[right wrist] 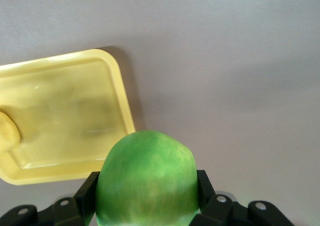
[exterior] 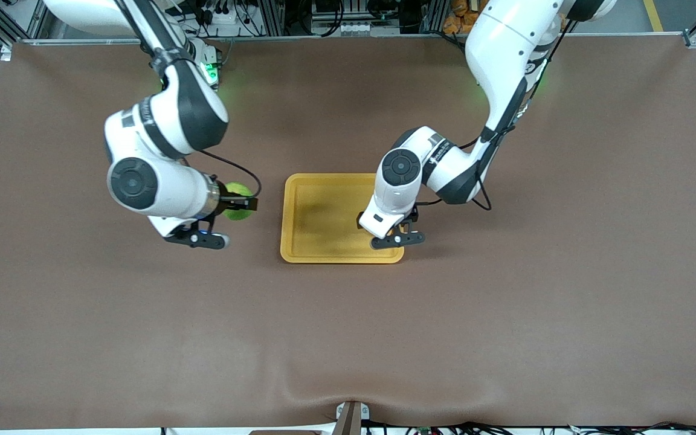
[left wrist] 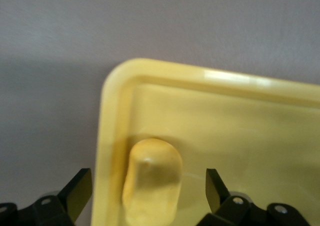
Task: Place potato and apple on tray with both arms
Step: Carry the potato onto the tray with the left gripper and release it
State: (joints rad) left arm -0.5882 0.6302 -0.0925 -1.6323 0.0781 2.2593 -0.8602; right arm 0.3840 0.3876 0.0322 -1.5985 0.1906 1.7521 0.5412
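Your right gripper (right wrist: pixel 147 206) is clamped on the apple (right wrist: pixel 146 178), one finger on each flank of the fruit, and it hangs over bare table just beside the tray (exterior: pixel 318 251), on the side toward the right arm's end of the table. You can also pick out the apple as a green patch at the gripper in the front view (exterior: pixel 237 200).

The potato (left wrist: pixel 151 186) already lies in the tray, close beside the rim about midway along a short side, at the tray's edge toward the left arm's end of the table. Your left gripper (left wrist: pixel 149 193) sits above it with its fingers spread wide apart, one on each side and neither touching it, so nothing is held there.

Judge the apple as light, rigid and smooth-skinned. Its round, slightly tapered body probably slips if you pinch it near the top or the bottom, so keep the hold across its widest part, as you have it now. It should not crush under a firm squeeze.

The potato looks stiff and faintly bumpy, which likely gives better friction. If you need to take it again, close across its narrow width, not along its length.

The tray seems a light, rigid plastic that may slide if nudged at its low rim.
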